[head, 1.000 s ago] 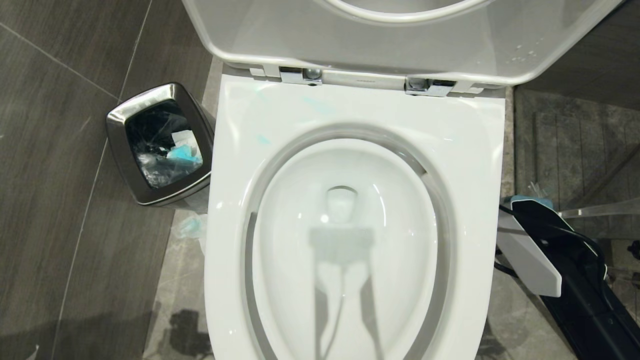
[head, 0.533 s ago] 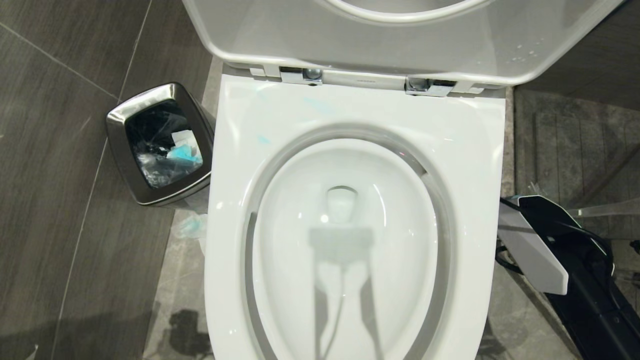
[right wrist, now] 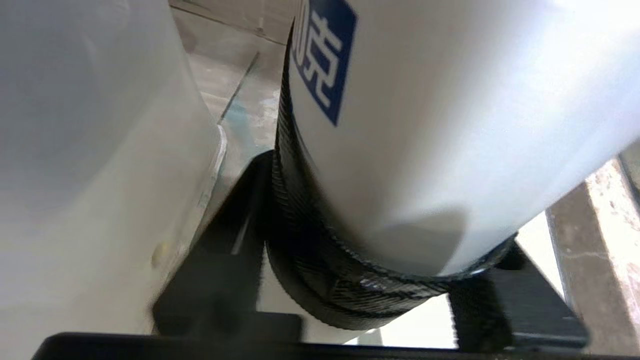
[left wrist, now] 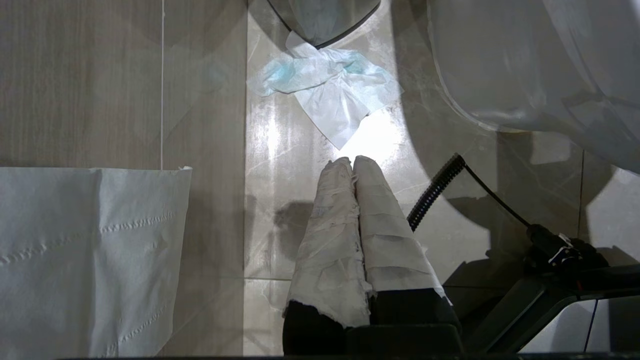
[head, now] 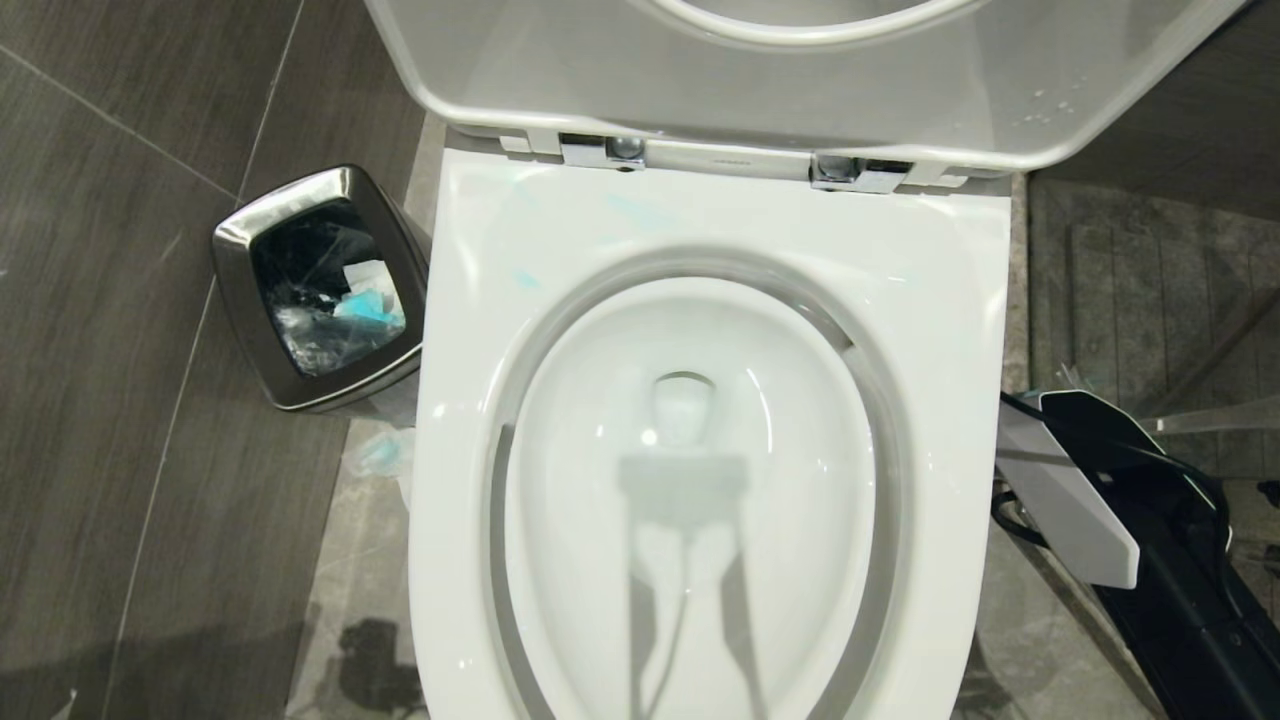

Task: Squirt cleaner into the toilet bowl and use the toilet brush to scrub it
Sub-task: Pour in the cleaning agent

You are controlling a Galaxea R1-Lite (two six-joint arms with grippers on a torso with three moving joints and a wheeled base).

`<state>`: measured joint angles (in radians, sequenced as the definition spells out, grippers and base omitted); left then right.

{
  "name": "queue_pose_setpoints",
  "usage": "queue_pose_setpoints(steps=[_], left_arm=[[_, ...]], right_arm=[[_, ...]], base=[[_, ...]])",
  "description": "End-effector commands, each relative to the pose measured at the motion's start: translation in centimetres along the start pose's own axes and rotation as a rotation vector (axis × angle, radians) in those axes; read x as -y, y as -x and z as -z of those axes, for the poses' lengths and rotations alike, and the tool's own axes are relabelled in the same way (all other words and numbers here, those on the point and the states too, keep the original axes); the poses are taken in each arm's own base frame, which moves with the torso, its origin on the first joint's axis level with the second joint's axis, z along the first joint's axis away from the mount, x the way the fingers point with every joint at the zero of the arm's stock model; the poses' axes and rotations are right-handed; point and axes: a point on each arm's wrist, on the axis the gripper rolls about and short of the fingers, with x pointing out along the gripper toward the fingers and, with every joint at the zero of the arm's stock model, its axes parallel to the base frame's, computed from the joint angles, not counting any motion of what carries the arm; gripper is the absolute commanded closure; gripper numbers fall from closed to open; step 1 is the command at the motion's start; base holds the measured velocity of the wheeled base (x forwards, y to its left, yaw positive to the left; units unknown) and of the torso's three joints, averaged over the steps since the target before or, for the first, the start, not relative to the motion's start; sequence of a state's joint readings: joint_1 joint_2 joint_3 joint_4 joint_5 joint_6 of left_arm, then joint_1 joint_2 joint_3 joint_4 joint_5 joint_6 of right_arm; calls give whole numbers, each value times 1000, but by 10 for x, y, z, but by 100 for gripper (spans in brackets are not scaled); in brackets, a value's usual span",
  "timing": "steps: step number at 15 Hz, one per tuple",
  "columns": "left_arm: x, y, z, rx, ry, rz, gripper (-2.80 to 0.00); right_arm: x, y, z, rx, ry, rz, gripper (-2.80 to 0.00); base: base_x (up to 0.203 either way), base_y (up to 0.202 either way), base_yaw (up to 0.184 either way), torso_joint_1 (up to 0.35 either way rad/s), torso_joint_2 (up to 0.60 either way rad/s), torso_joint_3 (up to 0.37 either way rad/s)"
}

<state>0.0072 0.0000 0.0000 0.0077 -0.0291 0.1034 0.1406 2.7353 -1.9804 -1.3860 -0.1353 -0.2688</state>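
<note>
The white toilet bowl [head: 690, 500] stands open below me, lid raised, with pale blue smears of cleaner [head: 525, 278] on its rim. Beside the bowl's right flank, low down, is my right arm [head: 1090, 500]. My right gripper [right wrist: 385, 210] is shut on a white bottle [right wrist: 450, 125] with a blue label and a black ribbed band; a black finger presses on each side. My left gripper [left wrist: 352, 162] hangs shut over the floor, its fingers wrapped in white paper and holding nothing. The toilet brush is out of view.
A small steel bin [head: 320, 290] with rubbish stands left of the toilet. A crumpled blue-stained tissue [left wrist: 330, 90] lies on the floor by the toilet's base. A sheet of white paper [left wrist: 90, 255] hangs near the left gripper. Glass and grey tiles lie to the right.
My right arm has shifted slightly rightward beside the bowl, covering a teal object that showed above it a second ago. The bowl and bin are unchanged.
</note>
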Motion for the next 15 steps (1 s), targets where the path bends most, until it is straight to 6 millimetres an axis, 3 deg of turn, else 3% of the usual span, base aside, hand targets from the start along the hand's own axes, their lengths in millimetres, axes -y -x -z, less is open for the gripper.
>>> queue_pose_setpoints(steps=[1,8,15], left_arm=[[0,0,0,-2,-1,0,0],[0,0,0,-2,-1,0,0],[0,0,0,-2,1,0,0]], right_arm=[[2,0,0,9,1,6,0],[9,0,-1,34,6,26,0],[16,-8,-30,131,-5,78,0]], base=[[0,0,0,0,0,0],[0,0,0,0,0,0],[0,0,0,1,4,1]])
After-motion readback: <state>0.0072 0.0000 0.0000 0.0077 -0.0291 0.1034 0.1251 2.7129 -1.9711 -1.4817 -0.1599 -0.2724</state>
